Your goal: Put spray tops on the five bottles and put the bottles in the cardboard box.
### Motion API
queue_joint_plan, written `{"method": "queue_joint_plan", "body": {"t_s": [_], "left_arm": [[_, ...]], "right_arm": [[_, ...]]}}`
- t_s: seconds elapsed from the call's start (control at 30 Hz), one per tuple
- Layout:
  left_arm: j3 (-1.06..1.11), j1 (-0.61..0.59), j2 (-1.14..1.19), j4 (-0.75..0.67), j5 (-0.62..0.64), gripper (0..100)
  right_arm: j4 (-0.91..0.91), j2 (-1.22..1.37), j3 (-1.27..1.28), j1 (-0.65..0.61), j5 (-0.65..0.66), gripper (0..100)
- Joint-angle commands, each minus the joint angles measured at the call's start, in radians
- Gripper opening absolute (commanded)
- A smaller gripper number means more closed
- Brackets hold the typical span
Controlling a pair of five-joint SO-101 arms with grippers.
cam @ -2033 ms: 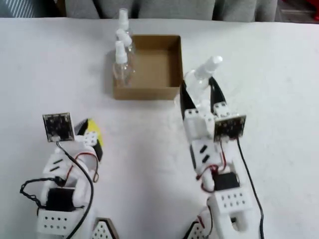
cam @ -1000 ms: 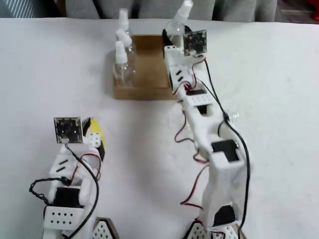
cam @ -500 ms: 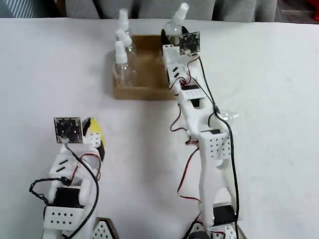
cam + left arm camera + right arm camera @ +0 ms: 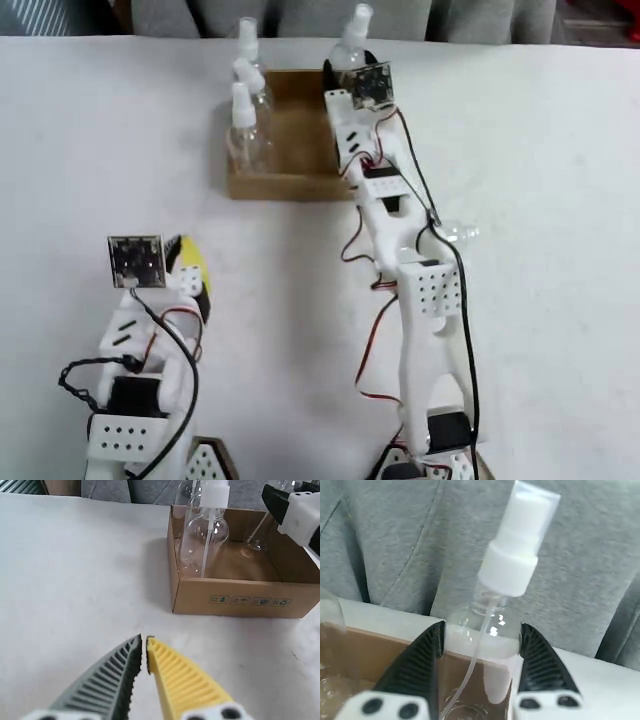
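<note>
Right pincer (image 4: 481,632) is seen clamped on a clear plastic bottle (image 4: 470,617), its two black ribbed fingers (image 4: 417,662) pressed against opposite sides of the round body. A white spray top (image 4: 515,555) is carried on the neck above the fingers, and a thin dip tube (image 4: 470,675) is seen running down inside, between them. The bottle is held nearly upright, with its lower part below the fingertips and within the rim of a brown cardboard box (image 4: 370,647). In the high view the same pincer (image 4: 345,72) is found over the far corner of the box (image 4: 285,186) on the right arm's side, with the held bottle (image 4: 356,35) just beyond its tips. To the other side of this pincer, across the box floor, three more clear spray-topped bottles (image 4: 243,120) are stood upright in a row along the opposite wall. Well behind the pincer, just beside the right arm, a small clear object (image 4: 462,233) is lying on the white table (image 4: 560,150); what it is cannot be told.

Left pincer (image 4: 143,642) is held low over the table with its grey finger (image 4: 107,680) and yellow finger (image 4: 182,685) set together, tips all but touching and nothing between them. The box (image 4: 240,597) is placed well ahead of these tips and off to one side, with the row of bottles (image 4: 205,530) against its nearer wall. In the high view this pincer (image 4: 188,268) is seen well apart from the box.
</note>
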Motion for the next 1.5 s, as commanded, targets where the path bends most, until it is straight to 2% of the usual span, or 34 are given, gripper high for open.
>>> {"method": "queue_joint_plan", "body": {"t_s": [0.0,0.63,1.3,1.37,1.47], "left_arm": [[-0.003,-0.01,-0.013,-0.034,-0.012,2],[-0.003,-0.012,-0.013,-0.034,-0.012,2],[-0.003,-0.015,-0.013,-0.035,-0.012,2],[-0.003,-0.015,-0.013,-0.035,-0.012,2],[-0.003,-0.015,-0.013,-0.035,-0.012,2]], "right_arm": [[0.004,-0.024,-0.051,0.005,0.014,1.6],[0.004,0.127,-0.158,0.012,0.011,1.6],[0.051,0.068,-0.117,0.004,0.02,1.9],[0.053,0.053,-0.097,0.004,0.02,3.3],[0.054,0.036,-0.06,0.001,0.02,11.5]]}}
